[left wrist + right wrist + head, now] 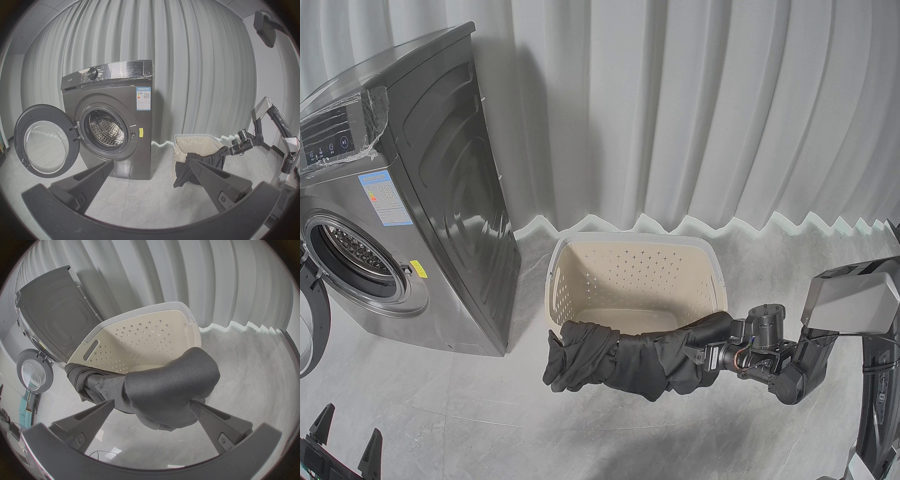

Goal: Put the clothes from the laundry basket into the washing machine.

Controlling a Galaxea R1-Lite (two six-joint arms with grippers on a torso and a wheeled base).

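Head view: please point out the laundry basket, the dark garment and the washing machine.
laundry basket [637,275], head view, inner back wall.
dark garment [637,365], head view, middle of the bundle.
washing machine [456,187], head view, grey side panel.

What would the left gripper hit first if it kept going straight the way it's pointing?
Most likely the washing machine, low on its front on the side toward the laundry basket. The left gripper has bare floor before it; depth is unclear.
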